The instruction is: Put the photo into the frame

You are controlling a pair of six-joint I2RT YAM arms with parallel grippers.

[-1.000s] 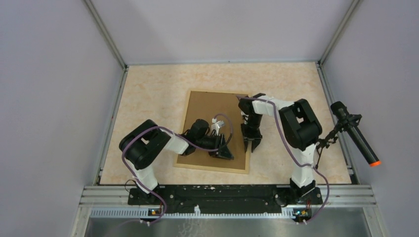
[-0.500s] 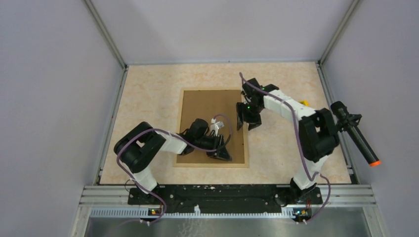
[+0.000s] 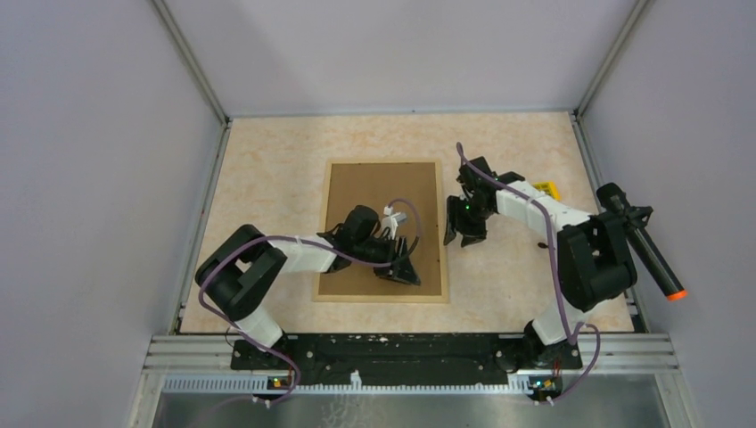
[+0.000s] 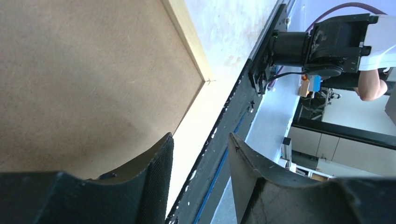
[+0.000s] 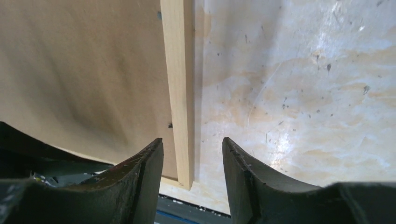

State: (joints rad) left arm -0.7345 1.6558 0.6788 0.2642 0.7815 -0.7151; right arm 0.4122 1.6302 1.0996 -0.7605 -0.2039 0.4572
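The frame [image 3: 379, 192] lies back side up in the middle of the table, brown board ringed by a thin light-wood rail. The photo is not in view. My left gripper [image 3: 400, 271] rests low over the board's near right part, open with nothing between its fingers; the left wrist view shows the board [image 4: 84, 70], the rail's corner [image 4: 205, 80] and the left gripper [image 4: 200, 156]. My right gripper [image 3: 464, 235] hangs just off the frame's right edge. It is open [image 5: 192, 151], with the right rail [image 5: 179, 84] showing between its fingers, untouched.
A small yellow object [image 3: 547, 188] peeks out behind the right arm; what it is I cannot tell. A black microphone with an orange tip [image 3: 644, 247] stands at the right edge. The black base rail [image 3: 383, 349] runs along the near edge. Grey walls enclose the table.
The frame has turned from tilted to square with the table. My right gripper left the frame's right rail, swung away along the right edge and opened. The left gripper opened slightly.
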